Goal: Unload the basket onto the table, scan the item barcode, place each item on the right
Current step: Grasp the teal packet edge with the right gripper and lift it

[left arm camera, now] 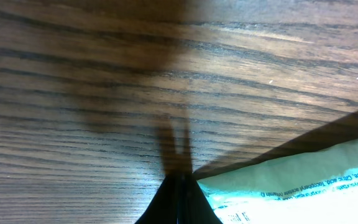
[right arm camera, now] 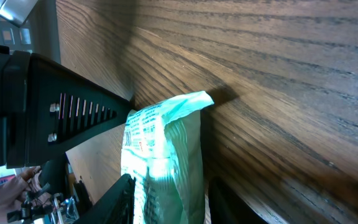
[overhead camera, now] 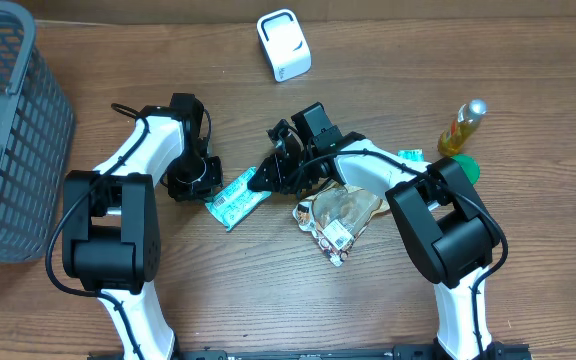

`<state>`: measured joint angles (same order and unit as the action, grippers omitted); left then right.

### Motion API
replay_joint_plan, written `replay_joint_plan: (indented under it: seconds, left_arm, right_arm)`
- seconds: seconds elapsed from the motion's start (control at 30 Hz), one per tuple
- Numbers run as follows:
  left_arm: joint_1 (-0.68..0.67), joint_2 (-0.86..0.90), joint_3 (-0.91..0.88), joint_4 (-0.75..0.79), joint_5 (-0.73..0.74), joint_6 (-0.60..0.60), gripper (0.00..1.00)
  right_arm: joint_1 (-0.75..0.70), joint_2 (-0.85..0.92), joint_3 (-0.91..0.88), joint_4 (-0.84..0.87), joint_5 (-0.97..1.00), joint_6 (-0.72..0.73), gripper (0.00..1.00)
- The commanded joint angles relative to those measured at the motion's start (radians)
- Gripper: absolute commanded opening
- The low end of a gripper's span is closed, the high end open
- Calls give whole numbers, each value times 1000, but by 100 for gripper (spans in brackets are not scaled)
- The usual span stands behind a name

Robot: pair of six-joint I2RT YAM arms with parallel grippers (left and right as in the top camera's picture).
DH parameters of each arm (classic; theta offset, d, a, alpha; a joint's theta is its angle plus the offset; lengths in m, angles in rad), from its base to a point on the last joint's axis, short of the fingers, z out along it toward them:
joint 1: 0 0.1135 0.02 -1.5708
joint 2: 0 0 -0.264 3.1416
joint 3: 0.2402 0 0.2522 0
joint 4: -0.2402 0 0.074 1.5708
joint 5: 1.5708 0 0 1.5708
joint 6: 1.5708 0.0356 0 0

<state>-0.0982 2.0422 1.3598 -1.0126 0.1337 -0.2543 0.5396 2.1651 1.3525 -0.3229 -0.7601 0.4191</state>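
Evidently the green packet [overhead camera: 236, 200] is light and limp — right gripper [overhead camera: 264, 180] is part open around its end, left gripper [overhead camera: 194, 182] closed, empty.

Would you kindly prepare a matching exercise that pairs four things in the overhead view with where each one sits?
Things:
1. grey basket
2. white device
3. green packet
4. yellow bottle

Places:
A. in the middle, between the two arms
B. at the left edge of the table
C. on the right side
D. on the far side, near the centre

Pairs: 1-B; 2-D; 3-A; 4-C
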Motion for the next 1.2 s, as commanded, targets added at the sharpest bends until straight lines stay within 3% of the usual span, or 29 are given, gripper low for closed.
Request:
replay_joint_plan:
  seconds: [0.0, 0.33, 0.53, 0.8, 0.9, 0.93, 1.1, 1.17]
  left_arm:
    - [-3, 5, -23, 19, -11, 15, 4]
    - [-3, 5, -23, 19, -11, 15, 4]
    - [-3, 5, -23, 30, -11, 14, 6]
    - [3, 4, -15, 56, -11, -68, 4]
    - [14, 4, 27, 36, -11, -68, 4]
    - [19, 4, 52, 22, -11, -68, 4]
    - [42, 4, 203, -32, -12, -68, 6]
    - [55, 4, 248, -34, -16, -68, 12]
  right_arm:
    - [11, 7, -7, 16, -28, 5, 35]
    - [38, 7, -7, 27, -27, 5, 33]
    - [38, 7, -7, 26, -27, -2, 12]
    - [34, 7, -7, 24, -16, -30, 8]
    - [29, 7, -7, -4, -22, -30, 10]
    - [26, 7, -7, -12, -31, -30, 4]
    - [8, 3, -4, -40, -58, -79, 4]
    - [2, -11, 5, -68, -77, -106, 4]
